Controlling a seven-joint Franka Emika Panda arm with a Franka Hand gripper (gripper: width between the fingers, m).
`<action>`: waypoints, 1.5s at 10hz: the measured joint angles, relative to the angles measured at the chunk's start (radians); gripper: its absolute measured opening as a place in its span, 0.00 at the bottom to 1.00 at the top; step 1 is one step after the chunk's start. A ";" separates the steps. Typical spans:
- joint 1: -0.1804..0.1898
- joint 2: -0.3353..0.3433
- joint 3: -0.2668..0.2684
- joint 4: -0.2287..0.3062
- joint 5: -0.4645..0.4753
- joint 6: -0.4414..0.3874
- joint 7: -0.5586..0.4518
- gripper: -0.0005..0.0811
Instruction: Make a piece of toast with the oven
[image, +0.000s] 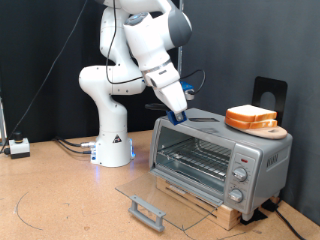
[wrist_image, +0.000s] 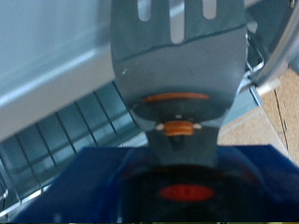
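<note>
- Exterior view: white, rounded arm (image: 135, 50) bent down over the oven (image: 215, 155), jaws (image: 180, 115) sitting at the top front edge of the boxy silver-grey housing.
- Between the jaws, a black handle, with a flat grey spatula (image: 205, 117) lying out from them across the brushed metal roof.
- Beyond the spatula tip, away from the jaws: two pale square slices with tan crust, stacked on a round wooden board (image: 262, 130); upper slice taken as the piece of toast (image: 252, 115).
- Below the jaws: glass door (image: 160, 195) dropped flat open, grey bar handle (image: 146, 212) at its outer edge, wire rack (image: 195, 155) bare inside the cavity.
- To the side of the cavity, farther from the jaws: two round knobs (image: 240, 173) in a vertical row.
- Oven raised on a pale wooden block, itself on the brown bench (image: 60, 195).
- Wrist view: closed on the black handle (wrist_image: 140, 187); slotted grey spatula blade straight ahead of the jaws, smooth and matte, with orange bands at the neck.
- Fingertips themselves hidden, so exact gap impossible to tell.
- Past the blade: ribbed silver oven surface and thin rack wires, blurred.
</note>
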 joint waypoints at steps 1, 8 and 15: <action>0.009 0.000 0.004 0.002 0.013 0.001 0.000 0.49; 0.016 0.005 0.066 0.014 0.033 0.017 0.048 0.49; 0.020 0.004 0.073 0.031 0.073 0.016 0.054 0.49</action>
